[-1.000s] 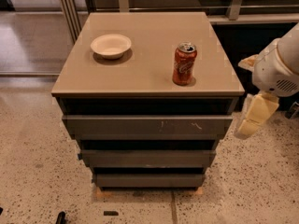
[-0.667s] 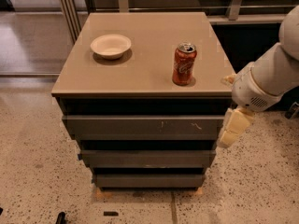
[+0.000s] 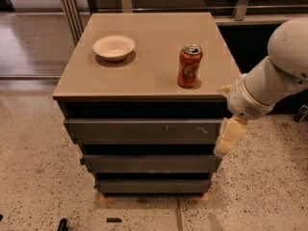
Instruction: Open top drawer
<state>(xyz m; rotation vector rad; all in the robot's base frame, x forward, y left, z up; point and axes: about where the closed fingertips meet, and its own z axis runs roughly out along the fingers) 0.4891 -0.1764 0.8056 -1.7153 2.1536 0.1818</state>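
The top drawer (image 3: 139, 130) is the long dark grey handleless front just under the tan cabinet top, with pale scratch marks right of its middle. It sits flush and closed, above two shorter-looking grey drawer fronts. My gripper (image 3: 226, 138) hangs from the white arm at the drawer's right end, with its cream fingers pointing down and hanging just in front of the drawer's right edge.
A red soda can (image 3: 189, 66) stands on the cabinet top (image 3: 144, 76) near its right front. A white bowl (image 3: 113, 47) sits at the back left. Speckled floor surrounds the cabinet. A dark shelf unit stands behind to the right.
My arm has swung left, bringing the gripper from off the cabinet's right side up to the right end of the top drawer. The drawer has not moved.
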